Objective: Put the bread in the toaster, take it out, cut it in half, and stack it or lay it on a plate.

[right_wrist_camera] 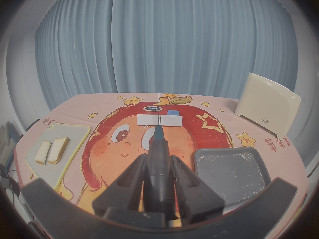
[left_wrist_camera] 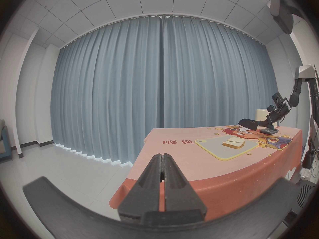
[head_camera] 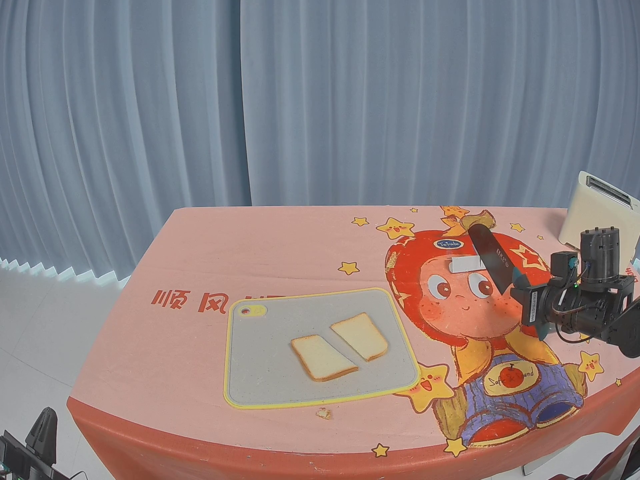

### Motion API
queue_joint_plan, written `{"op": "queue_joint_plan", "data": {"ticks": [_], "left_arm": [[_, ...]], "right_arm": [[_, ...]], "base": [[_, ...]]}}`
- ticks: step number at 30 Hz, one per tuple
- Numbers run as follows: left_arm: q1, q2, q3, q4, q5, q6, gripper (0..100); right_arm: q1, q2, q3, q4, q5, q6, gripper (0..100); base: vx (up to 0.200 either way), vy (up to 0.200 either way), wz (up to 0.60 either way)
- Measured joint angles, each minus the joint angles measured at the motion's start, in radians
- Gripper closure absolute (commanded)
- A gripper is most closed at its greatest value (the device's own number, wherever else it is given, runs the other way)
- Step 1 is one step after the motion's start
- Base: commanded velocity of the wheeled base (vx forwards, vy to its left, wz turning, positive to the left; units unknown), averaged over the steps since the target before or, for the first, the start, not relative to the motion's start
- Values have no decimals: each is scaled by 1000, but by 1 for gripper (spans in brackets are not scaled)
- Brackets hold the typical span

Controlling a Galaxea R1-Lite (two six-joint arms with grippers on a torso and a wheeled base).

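Note:
Two toasted bread halves (head_camera: 325, 357) (head_camera: 361, 335) lie side by side on the grey, yellow-rimmed cutting board (head_camera: 267, 361). My right gripper (head_camera: 531, 299) hovers over the table's right part, well right of the board, shut on the teal handle of a black knife (head_camera: 490, 256) whose blade points up and away. In the right wrist view the right gripper (right_wrist_camera: 159, 165) clamps the knife (right_wrist_camera: 159, 140), blade edge-on, with the bread halves (right_wrist_camera: 52, 149) far off. The cream toaster (head_camera: 597, 211) stands at the far right. A grey plate (right_wrist_camera: 229, 176) lies beside the knife. My left gripper (left_wrist_camera: 162, 178) is shut and empty, off the table's near-left corner.
A white rectangular strip (right_wrist_camera: 159, 120) lies on the cartoon tablecloth beside the knife blade. A crumb (head_camera: 324, 413) sits in front of the board. The table's curved front edge (head_camera: 267, 455) is close. Blue curtains hang behind.

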Motion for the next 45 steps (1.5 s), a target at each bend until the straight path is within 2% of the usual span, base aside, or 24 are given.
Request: {"op": "queue_joint_plan", "data": {"ticks": [45], "left_arm": [[1,0,0,0,0,0,100]], "right_arm": [[-3,4,-11,-2,-12,3,100]], "base": [[0,0,0]]}}
